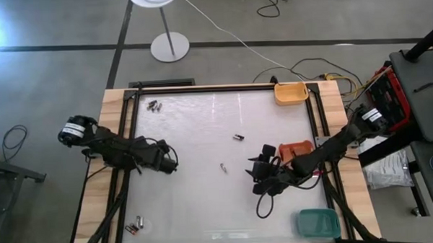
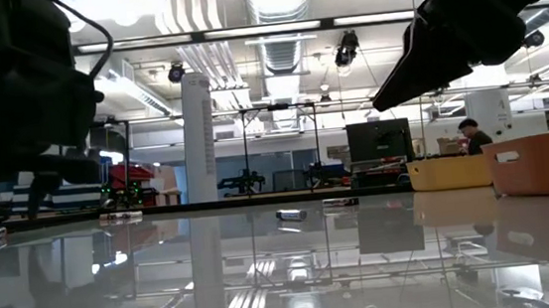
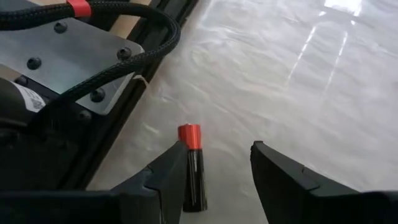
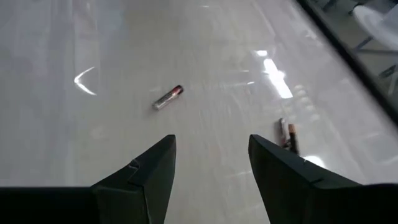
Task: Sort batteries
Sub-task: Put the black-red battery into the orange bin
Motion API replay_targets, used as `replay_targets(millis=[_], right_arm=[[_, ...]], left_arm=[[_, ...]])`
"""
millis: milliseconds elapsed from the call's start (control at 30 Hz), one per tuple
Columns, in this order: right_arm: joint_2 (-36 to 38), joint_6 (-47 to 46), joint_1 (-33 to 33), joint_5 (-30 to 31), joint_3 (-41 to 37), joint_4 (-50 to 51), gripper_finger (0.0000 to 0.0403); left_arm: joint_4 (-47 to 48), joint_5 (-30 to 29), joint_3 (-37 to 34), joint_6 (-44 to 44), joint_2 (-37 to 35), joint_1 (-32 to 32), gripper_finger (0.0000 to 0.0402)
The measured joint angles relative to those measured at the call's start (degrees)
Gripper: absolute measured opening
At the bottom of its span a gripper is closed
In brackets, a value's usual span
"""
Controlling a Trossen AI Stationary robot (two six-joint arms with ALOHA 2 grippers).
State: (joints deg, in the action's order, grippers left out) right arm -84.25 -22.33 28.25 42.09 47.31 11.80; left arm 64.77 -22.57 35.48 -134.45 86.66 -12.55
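My left gripper [image 1: 169,161] stands open low over the table's left middle. A black battery with a red end [image 3: 193,167] lies flat on the table between its fingers [image 3: 217,149], close against one of them. My right gripper [image 1: 258,175] hovers open at the right middle, in front of the red-orange tray [image 1: 298,149]. Ahead of its fingers [image 4: 211,140] lie a silvery battery [image 4: 168,98] and a pair of batteries side by side. More batteries lie at the far left [image 1: 154,105] and the near left corner [image 1: 136,227]. My left gripper has the black battery's side [image 3: 188,177] right next to one finger [image 3: 168,177]. I cannot tell whether that finger touches it. The battery lies flat on the table, along the fingers, with its red end pointing away from the wrist.
A yellow-orange tray [image 1: 291,92] stands at the far right corner and a teal tray [image 1: 319,222] at the near right corner. A black frame [image 1: 130,139] runs along the table's edges. Wide bare tabletop lies between the two arms.
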Motion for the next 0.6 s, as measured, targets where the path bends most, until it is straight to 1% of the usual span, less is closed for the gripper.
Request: replay_targets(millis=[133, 333, 400, 500, 600], right_arm=[[0.70, -0.21, 0.00, -0.72, 0.00, 0.66, 0.0193], [1.42, -0.43, 0.00, -1.88, 0.02, 1.66, 0.0187], [1.40, -1.16, 0.00, -2.41, 0.02, 1.79, 0.0187], [1.31, -1.69, 0.00, -3.60, 0.02, 2.01, 0.0189], [1.33, -2.25, 0.00, -3.63, 0.02, 2.54, 0.0192]], left_arm=[[-0.09, 0.70, -0.02, 0.30, 0.12, 0.79, 0.0158], [-0.96, 4.74, -0.94, -0.97, 0.67, 1.33, 0.0155], [-2.35, 4.60, -1.71, -1.40, 1.35, 1.64, 0.0154], [-5.13, 2.40, -3.16, -0.84, 2.18, 2.34, 0.0154], [-5.66, 1.52, -3.28, 0.36, 3.46, 2.94, 0.0154]])
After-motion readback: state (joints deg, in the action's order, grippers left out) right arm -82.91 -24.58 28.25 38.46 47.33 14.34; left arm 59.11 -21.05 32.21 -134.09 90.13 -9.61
